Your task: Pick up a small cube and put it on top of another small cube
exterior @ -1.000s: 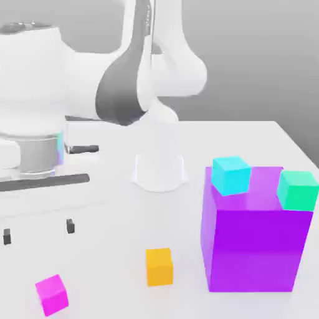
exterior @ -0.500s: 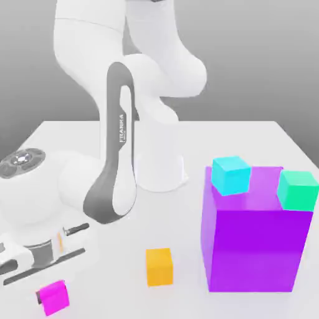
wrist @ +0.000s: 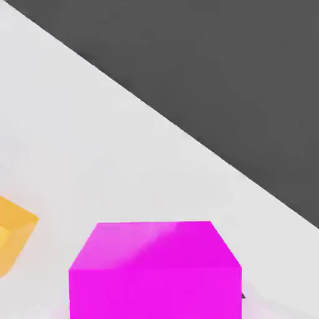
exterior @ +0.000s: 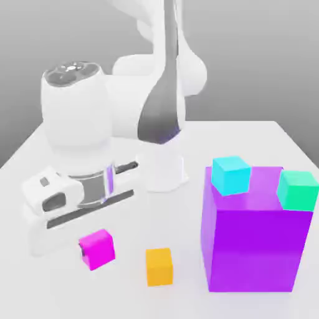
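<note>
The arm's hand (exterior: 75, 205) hangs low over the table (exterior: 249, 134), on the exterior view's left side, upright, pointing down at the table; the magenta cube (exterior: 96, 248) sits at its lower end, close in front of it, and a small dark part, which seems to be a fingertip, shows against the cube's left face; whether the cube rests on the table or is lifted a little, I cannot tell; the jaws seem closed on the magenta cube, one at each side, but most of them is hidden. In the hand view the magenta cube (wrist: 154, 271) is very near to the camera, with one corner of the orange cube (wrist: 11, 240) to its side.

The orange cube (exterior: 159, 266) stands on the table just beside the magenta cube, toward the exterior view's right, not touching it; further right is the large purple block (exterior: 255, 249), well apart from the magenta cube; on the top of the block sit a cyan cube (exterior: 231, 175) and a green cube (exterior: 298, 190), apart from each other; the arm's white base (exterior: 163, 171) stands behind them on the table.
</note>
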Available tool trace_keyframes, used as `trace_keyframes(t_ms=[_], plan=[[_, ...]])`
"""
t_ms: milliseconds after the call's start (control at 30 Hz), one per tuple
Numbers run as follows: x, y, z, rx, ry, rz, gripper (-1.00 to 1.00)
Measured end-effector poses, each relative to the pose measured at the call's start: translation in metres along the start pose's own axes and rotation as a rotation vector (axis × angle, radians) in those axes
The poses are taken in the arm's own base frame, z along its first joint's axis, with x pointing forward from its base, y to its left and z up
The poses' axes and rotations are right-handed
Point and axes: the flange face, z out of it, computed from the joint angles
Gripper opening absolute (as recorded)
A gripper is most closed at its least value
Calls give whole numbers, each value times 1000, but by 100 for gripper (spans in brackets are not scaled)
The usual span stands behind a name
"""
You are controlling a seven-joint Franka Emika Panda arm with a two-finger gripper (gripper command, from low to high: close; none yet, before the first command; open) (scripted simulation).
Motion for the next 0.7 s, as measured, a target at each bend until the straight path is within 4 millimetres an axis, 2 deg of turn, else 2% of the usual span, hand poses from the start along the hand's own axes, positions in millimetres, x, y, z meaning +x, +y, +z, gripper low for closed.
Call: trace_keyframes(t_ms=[200, 333, 433, 500, 567, 600, 700], plan=[[-41, -80, -68, 2, -1, -18, -100], [-84, -129, -109, 1, -2, -44, -100], [-122, -159, -136, -1, -2, -64, -100], [-133, -167, -127, -2, -2, -69, -100], [-136, -169, -103, -2, -2, -71, -100], [-137, -169, -89, -2, -1, -71, 100], [-137, -169, -89, -2, -1, -71, 100]])
